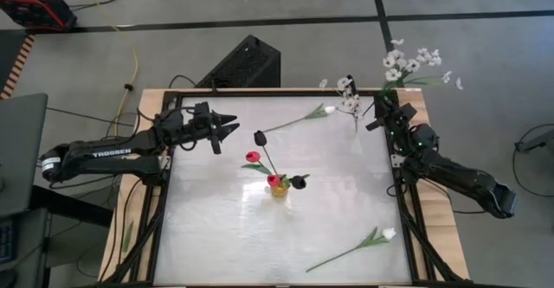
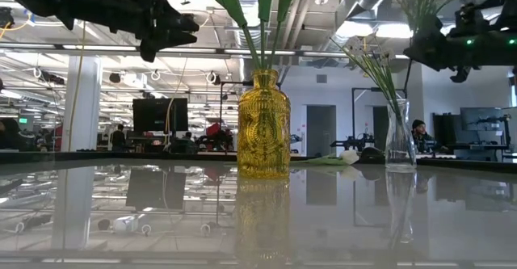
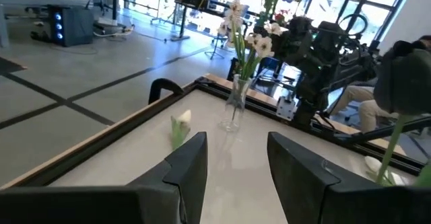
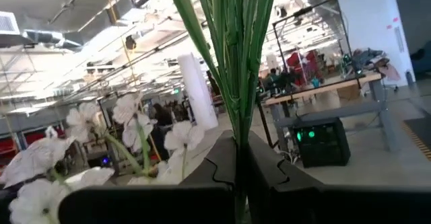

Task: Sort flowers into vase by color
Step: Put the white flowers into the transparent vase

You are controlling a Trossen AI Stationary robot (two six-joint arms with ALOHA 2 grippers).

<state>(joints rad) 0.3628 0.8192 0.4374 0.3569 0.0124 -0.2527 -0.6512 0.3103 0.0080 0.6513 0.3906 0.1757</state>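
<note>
**Inspector:** Right gripper [image 1: 382, 113] status?

**Assistant:** Clamped on a spray of white blossoms [image 1: 414, 63] at the table's [image 1: 216, 227] far right corner. In the right wrist view the fingers [image 4: 222, 160] are pressed together around the green stems [image 4: 236, 56], which rise straight up between them. The arm reaches in from the right edge, raised above the tabletop.

**Inspector:** Left gripper [image 1: 227, 127]?

**Assistant:** Open and empty, held level above the far left part of the table, pointing toward the middle.

**Inspector:** Containers?

**Assistant:** Yellow vase [image 2: 263, 123] near the table's centre holds red tulips [image 1: 253, 156] and dark tulips [image 1: 260, 137]. Clear glass vase [image 2: 400, 136] at the far edge, just beside the right gripper, holds another white blossom spray [image 1: 348, 93].

**Inspector:** Loose flowers?

**Assistant:** One white tulip [image 1: 318, 112] lying near the far edge, another white tulip [image 1: 387, 233] near the near right corner.
</note>
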